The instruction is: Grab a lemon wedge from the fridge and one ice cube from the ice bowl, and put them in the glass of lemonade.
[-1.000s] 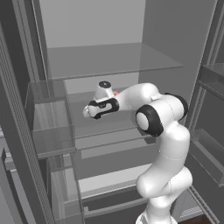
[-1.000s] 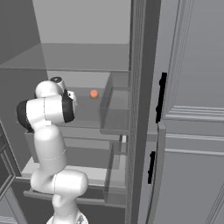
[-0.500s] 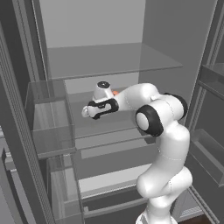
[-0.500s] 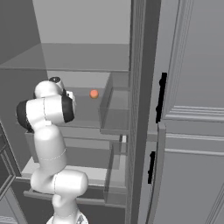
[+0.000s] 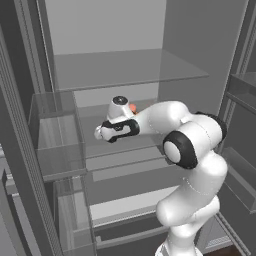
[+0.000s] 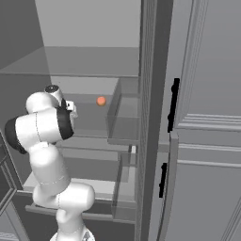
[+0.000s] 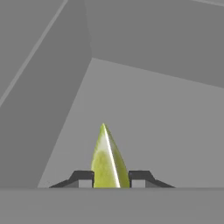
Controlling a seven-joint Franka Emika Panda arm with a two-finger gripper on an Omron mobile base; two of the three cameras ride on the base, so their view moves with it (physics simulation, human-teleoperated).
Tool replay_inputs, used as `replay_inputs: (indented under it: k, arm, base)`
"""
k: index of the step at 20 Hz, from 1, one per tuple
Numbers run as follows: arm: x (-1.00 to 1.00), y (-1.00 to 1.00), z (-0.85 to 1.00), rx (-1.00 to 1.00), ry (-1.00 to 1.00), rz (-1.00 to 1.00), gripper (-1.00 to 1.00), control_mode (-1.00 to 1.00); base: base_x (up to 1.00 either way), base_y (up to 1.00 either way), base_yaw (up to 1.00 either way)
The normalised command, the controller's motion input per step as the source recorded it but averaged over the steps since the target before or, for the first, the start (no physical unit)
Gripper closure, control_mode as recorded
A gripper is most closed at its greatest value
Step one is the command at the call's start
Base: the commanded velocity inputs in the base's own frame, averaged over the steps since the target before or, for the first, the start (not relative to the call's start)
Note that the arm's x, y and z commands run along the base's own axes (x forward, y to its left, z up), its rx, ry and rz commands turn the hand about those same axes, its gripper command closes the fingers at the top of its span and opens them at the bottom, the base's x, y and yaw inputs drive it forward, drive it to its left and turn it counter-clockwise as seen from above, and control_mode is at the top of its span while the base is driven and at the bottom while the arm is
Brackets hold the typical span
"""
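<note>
Lemon wedge [image 7: 108,161]: you have it pinched between the gripper [image 7: 111,178] fingertips, above the fridge [image 5: 130,70] middle glass shelf, toward its left edge. Outstanding: withdrawal, ice cube, both into lemonade.

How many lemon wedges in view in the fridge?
1. The lemon wedge sits between the pincer fingertips in the hand view. The small orange ball further back on the shelf isn't a wedge. Others may be hidden behind the arm.

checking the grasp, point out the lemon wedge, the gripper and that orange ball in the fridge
lemon wedge [image 7: 108,162], hand view, on its yellow-green flesh.
gripper [image 7: 111,178], hand view, midway between the two dark fingertips.
orange ball [image 6: 101,100], right base view, on its middle.
</note>
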Motion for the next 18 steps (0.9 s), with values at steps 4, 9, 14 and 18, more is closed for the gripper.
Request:
replay_inputs:
  k: [4, 9, 14, 18]
  arm:
    - [-0.72, -0.41, 0.13, 0.05, -0.02, -0.03, 1.00, -1.00]
    - [-0.64, -0.45, 0.50, 0.03, 0.00, -0.02, 1.00, -1.00]
    - [-0.59, -0.33, 0.91, 0.00, 0.02, -0.01, 1.00, -1.00]
    - [-0.91, -0.30, 0.98, 0.00, 0.05, -0.03, 1.00, -1.00]
  base:
    - [0.00, 0.00, 0.00]
    - [0.00, 0.00, 0.00]
    - [0.00, 0.00, 0.00]
    - [0.00, 0.00, 0.00]
